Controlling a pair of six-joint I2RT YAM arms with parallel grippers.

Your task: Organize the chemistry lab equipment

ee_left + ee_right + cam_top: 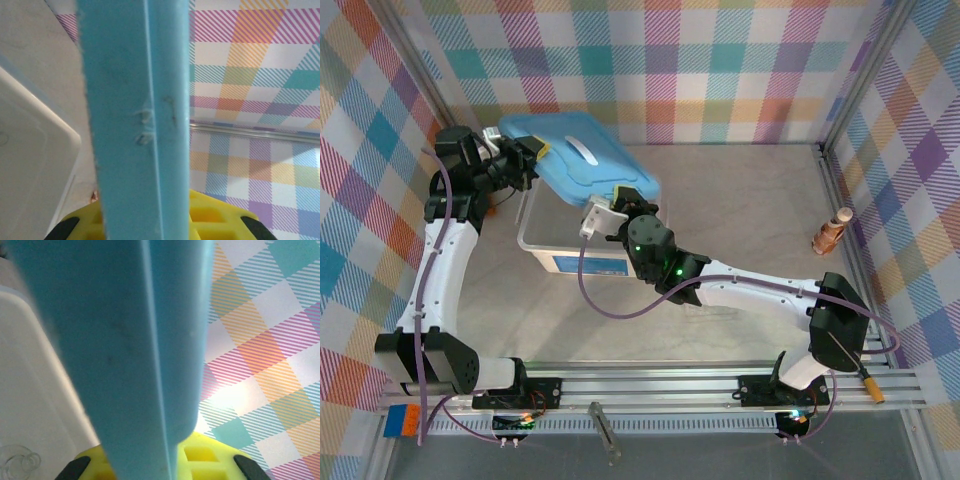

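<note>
Holding: both arms grip one blue lid, raised and tilted over the bin in the far-left part of the counter.
Counter (750,190): pale grey and marbled, with plaid walls (720,70) on three sides and a metal rail (660,385) along the near edge.
Right arm (760,290): white and black. It rises from its base near the near-right corner and stretches left across the middle of the counter to the lid.
Left arm (435,260): white and black. It runs from its base near the near-left corner up along the left edge, then bends right toward the lid.
Lid (570,150): light blue, with rounded corners and a pale handle slot on top. It slants from far left to near right and covers the far part of the bin.
Bin (542,240): clear with pale walls, standing open under the lid. Its near wall carries a blue label.
Left fingers (527,158): closed on the far-left end of the lid. In the left wrist view the lid's edge stands upright between them.
Right fingers (610,207): clamped on the near-right corner of the lid. In the right wrist view the lid's edge runs between them.
Bottle (832,232): brown, tilted, by the right edge, well apart from the bin.
Glassware (20,462): small, round and clear. It seems to lie inside the bin, on its pale floor well below the right fingers.
</note>
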